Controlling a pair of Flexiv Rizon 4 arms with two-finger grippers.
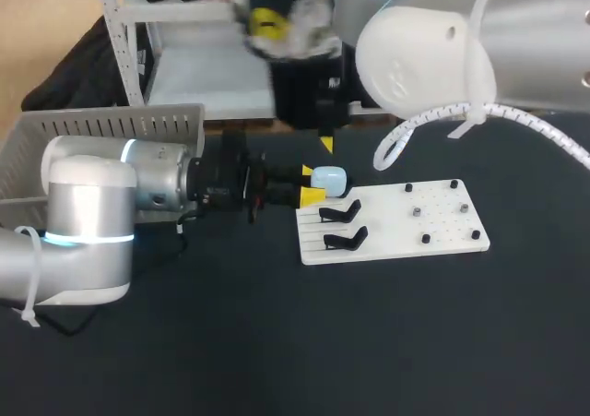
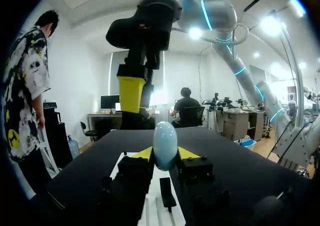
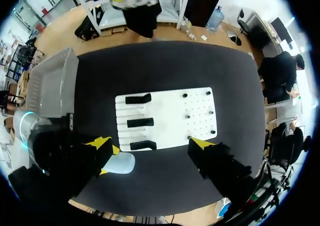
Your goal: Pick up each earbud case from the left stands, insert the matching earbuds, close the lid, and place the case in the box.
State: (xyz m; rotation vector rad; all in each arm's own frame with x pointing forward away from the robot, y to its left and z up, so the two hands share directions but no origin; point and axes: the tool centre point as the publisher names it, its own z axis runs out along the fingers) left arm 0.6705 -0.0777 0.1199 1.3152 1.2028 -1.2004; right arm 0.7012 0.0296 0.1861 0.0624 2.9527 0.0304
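Earbud case (image 1: pixel 329 180) clamped by left fingers (image 1: pixel 312 196) beside board (image 1: pixel 442 241) edge, right fingers (image 3: pixel 202 145) wide.

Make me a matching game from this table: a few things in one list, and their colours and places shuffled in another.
Things:
1. case
2. board
3. box
4. stands

Descriptions:
A. black, on the board
B. grey, far left of the board
C. pale blue, held in the left jaws
D. white, flat on the table

Pairs: 1-C, 2-D, 3-B, 4-A
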